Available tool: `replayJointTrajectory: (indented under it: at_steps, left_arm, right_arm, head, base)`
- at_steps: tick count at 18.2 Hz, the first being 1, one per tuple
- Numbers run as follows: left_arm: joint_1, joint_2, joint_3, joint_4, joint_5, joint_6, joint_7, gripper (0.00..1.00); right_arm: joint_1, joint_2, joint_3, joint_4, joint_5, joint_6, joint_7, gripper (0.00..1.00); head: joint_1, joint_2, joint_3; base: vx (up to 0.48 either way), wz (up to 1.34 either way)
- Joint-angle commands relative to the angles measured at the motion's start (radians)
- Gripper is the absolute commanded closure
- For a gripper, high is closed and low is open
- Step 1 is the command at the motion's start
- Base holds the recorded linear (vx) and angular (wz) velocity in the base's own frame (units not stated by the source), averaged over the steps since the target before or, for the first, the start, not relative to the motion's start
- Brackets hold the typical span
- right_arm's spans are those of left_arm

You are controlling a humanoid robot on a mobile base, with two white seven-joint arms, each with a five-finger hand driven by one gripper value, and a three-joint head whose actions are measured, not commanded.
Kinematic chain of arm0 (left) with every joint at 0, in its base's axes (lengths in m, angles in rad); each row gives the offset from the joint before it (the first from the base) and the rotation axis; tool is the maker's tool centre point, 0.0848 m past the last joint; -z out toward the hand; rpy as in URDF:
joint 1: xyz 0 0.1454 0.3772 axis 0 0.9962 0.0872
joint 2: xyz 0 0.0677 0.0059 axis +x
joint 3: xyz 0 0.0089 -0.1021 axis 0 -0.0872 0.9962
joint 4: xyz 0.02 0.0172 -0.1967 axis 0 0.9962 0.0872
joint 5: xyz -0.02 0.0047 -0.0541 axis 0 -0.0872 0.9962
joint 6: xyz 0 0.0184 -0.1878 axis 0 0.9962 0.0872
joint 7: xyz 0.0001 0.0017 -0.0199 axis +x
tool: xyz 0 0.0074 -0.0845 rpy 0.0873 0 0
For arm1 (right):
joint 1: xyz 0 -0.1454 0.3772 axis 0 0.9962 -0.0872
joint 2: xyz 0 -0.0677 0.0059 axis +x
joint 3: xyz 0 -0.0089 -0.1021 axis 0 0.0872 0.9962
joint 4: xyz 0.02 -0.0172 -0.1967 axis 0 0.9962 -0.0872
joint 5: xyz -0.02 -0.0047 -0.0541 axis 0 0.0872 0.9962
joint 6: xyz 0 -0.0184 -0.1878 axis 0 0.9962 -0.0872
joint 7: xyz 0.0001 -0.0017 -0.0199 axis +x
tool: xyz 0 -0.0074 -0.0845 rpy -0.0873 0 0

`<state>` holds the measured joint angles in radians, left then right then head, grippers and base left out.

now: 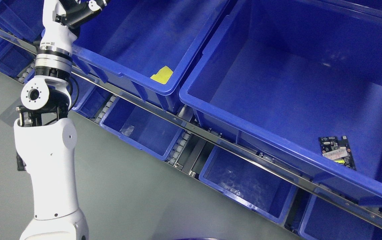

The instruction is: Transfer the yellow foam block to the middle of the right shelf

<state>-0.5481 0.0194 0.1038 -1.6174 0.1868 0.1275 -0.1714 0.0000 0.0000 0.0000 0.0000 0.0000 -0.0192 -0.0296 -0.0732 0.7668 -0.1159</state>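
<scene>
i see the biggest thing first: a large blue bin (294, 93) filling the frame from twelve o'clock round to four o'clock, tilted toward me on the rack. beside it, toward eleven o'clock, sits a second blue bin (127, 43), about as deep. a metal rail (191, 125) runs diagonally from ten o'clock down to five o'clock beneath both, and under it i make out a lower row of smaller blue bins (144, 130), partly hidden by the rail. the grey floor (127, 200) takes the area from six to nine o'clock.

my left arm (49, 146) rises white and jointed along the nine o'clock edge and leaves the frame at the top; its hand is out of sight, so i cannot tell how its fingers stand. the right arm does not show.

a circuit board (337, 151) lies in the large bin's near corner at four o'clock. the yellow foam block (162, 74) rests in the second bin, against its front wall, only partly visible above the rim, just above centre toward eleven o'clock.
</scene>
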Motion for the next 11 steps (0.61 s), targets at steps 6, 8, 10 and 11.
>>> replayJointTrajectory:
  at_steps: [6,8,10,11]
  left_arm:
    - [0.053,-0.002,-0.007,-0.102,0.017,-0.002,0.0,0.0]
    - [0.053,-0.002,-0.007,-0.104,0.017,-0.002,0.0,0.0]
    - [0.053,-0.002,-0.004,-0.102,0.017,-0.002,0.0,0.0]
    - [0.053,-0.002,-0.003,-0.104,0.017,-0.002,0.0,0.0]
  right_arm:
    - [0.025,-0.017,-0.012,-0.017,0.003,-0.001,0.0,0.0]
    - [0.023,-0.017,-0.012,-0.017,0.003,-0.001,0.0,0.0]
    - [0.025,-0.017,-0.012,-0.017,0.003,-0.001,0.0,0.0]
    - [0.025,-0.017,-0.012,-0.017,0.003,-0.001,0.0,0.0]
  head:
    - [0.0,0.0,0.0]
    - [0.0,0.0,0.0]
    - [0.0,0.0,0.0]
    - [0.0,0.0,0.0]
  base:
    - [0.0,0.0]
    - [0.0,0.0]
    - [0.0,0.0]
    - [0.0,0.0]
